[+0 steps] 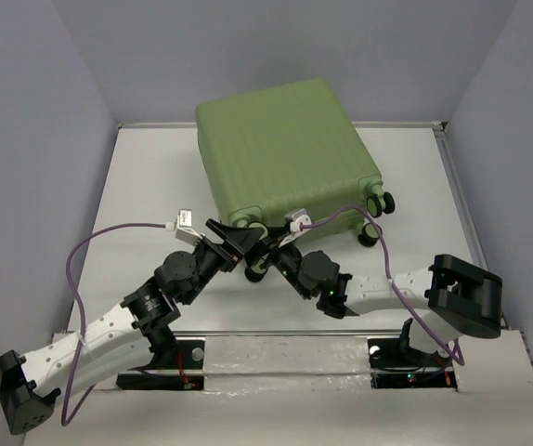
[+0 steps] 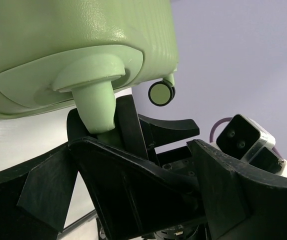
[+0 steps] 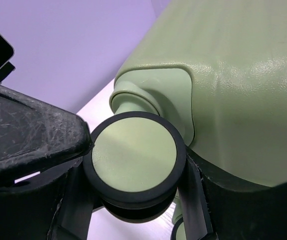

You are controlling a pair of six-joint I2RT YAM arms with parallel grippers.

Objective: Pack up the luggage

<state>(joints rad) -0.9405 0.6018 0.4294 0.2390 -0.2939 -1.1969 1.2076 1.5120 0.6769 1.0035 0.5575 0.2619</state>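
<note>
Plainly, one luggage lies shut and flat at upper centre of the table; four wheels show. It looks stiff, bulky and slick, too wide for jaws, so a caster seems the best hold. Left claw is spread wide. Right claw brackets a wheel; I cannot tell if it pinches.
</note>
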